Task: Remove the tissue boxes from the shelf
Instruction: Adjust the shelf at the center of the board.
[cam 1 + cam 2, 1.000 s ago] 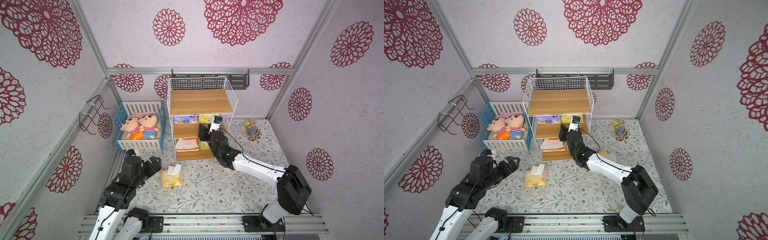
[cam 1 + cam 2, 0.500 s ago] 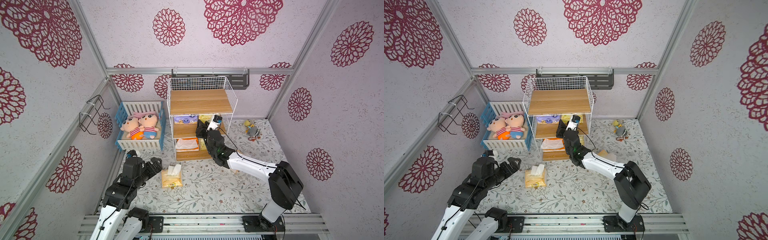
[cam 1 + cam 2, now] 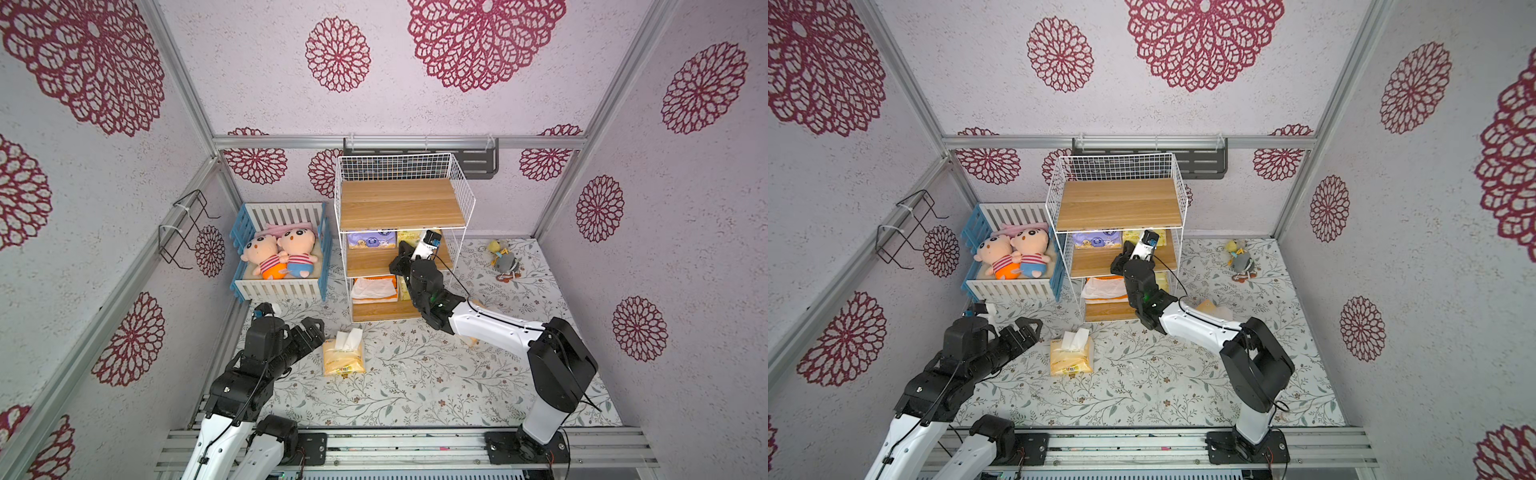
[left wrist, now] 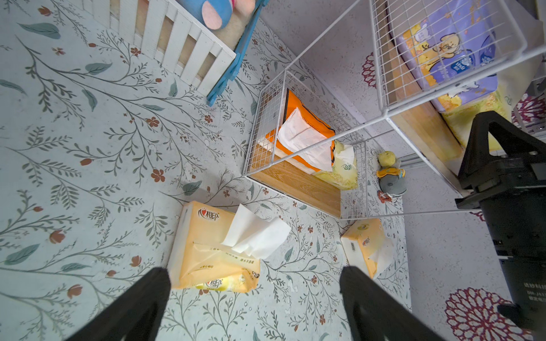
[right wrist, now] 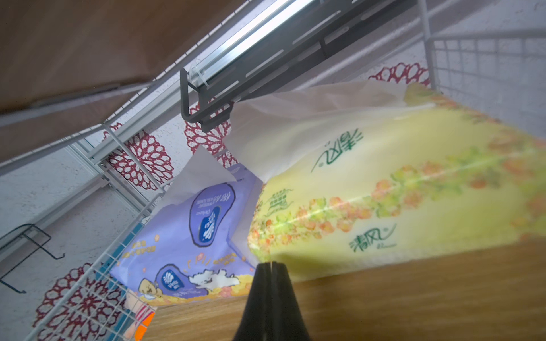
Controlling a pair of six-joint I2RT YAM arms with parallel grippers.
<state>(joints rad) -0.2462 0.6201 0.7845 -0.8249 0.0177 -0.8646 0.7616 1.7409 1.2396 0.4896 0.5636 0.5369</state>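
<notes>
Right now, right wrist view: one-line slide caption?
Right gripper shut at corner of yellow-green tissue pack, purple pack beside it on the shelf.

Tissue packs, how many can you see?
6. Shelf middle board: purple pack, yellow-green pack. Bottom board: orange pack, another yellow-green pack. Floor: pale orange pack, second pale orange pack.

The left arm (image 3: 245, 386) and right arm (image 3: 490, 328) combine white link shells with black joint housings. A thin black cable (image 3: 453, 274) runs outside each. The left gripper (image 4: 254, 269) and right gripper (image 5: 270, 264) carry black, tapered fingers. A green light (image 3: 434, 297) glows behind the right gripper.
</notes>
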